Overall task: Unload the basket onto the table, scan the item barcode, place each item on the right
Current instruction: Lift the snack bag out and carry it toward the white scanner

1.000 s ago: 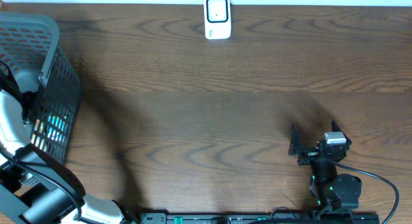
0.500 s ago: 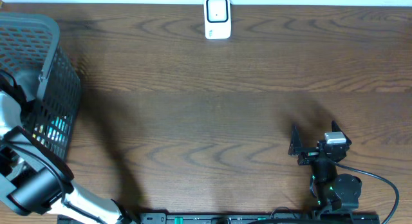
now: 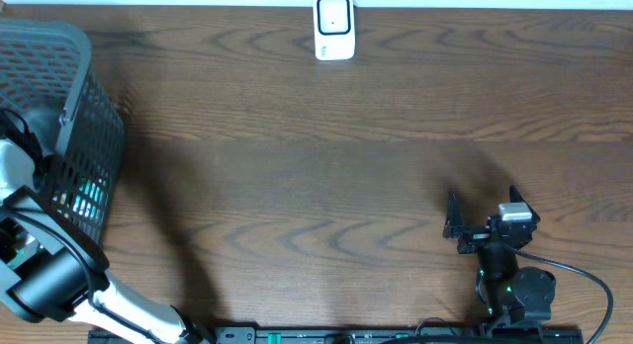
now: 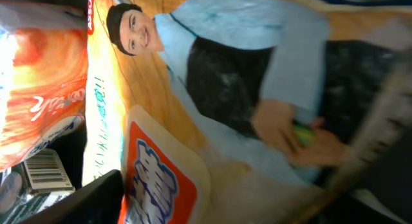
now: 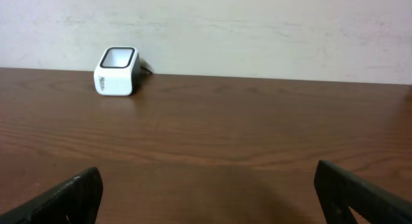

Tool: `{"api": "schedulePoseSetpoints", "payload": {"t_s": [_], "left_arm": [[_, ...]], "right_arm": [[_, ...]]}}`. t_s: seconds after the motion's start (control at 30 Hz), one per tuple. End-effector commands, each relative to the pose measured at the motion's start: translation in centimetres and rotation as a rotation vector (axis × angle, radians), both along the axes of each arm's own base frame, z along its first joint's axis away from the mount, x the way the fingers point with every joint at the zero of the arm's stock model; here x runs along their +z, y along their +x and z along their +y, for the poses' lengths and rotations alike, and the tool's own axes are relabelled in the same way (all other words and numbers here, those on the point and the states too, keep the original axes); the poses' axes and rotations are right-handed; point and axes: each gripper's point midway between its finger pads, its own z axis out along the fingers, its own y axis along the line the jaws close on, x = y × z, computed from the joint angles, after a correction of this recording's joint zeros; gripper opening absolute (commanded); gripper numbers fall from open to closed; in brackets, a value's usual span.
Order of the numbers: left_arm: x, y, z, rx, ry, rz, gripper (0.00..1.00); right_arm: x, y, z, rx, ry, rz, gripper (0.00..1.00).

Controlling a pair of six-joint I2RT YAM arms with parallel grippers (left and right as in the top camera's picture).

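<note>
Seen from overhead, the wire basket point(image 3: 94, 136) runs off the left edge. Its mesh hides the end of the left arm point(image 3: 45, 283) that reaches into it, and the contents show only as teal and white flecks through the wire.

In the left wrist view a snack bag point(image 4: 219, 89) printed with a smiling figure fills most of the frame. It is cut on every side but the left, and its right part is smeared out of focus. One dark finger point(image 4: 90, 201) sits cropped in the lower left corner. The opposite side is a blur, so how wide the jaws stand cannot be judged. A barcode point(image 4: 48, 170) on another pack is partly covered.

The right gripper point(image 5: 207, 176) shows only two fingertips, cropped by the bottom edge. The print on the scanner point(image 5: 116, 71) is too small to read.
</note>
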Motion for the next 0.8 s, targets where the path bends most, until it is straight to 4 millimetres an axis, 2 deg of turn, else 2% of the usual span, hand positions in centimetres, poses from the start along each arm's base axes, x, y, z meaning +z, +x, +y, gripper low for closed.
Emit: {"api": "schedulePoseSetpoints", "payload": {"t_s": [0.0,0.03,0.23,0.27,0.4,0.53,0.63,0.77], "left_arm": [[-1.0,-0.5,0.2,0.007,-0.002,0.032,0.73],[-0.9,-0.4,0.3,0.007,0.000,0.030,0.67],[-0.1,0.0,0.7,0.081,0.015,-0.018,0.12],[0.2,0.1,0.7,0.100,0.019,-0.031,0.08],[2.9,0.7,1.1,0.196,0.053,-0.123,0.08],[7.4,1.9,0.7,0.228,0.064,-0.280,0.08],[11.8,3.2,-0.2,0.215,0.060,-0.446,0.07],[19.6,4.1,-1.4,0.205,0.100,-0.697,0.08]], "right_arm": [[0.0,0.0,-0.1,-0.006,-0.001,-0.002,0.99],[0.0,0.0,-0.1,-0.006,-0.001,-0.002,0.99],[0.0,0.0,-0.1,-0.006,-0.001,-0.002,0.99],[0.0,0.0,-0.1,-0.006,-0.001,-0.002,0.99],[0.0,0.0,-0.1,-0.006,-0.001,-0.002,0.99],[0.0,0.0,-0.1,-0.006,-0.001,-0.002,0.99],[0.0,0.0,-0.1,-0.006,-0.001,-0.002,0.99],[0.0,0.0,-0.1,-0.006,-0.001,-0.002,0.99]]}}
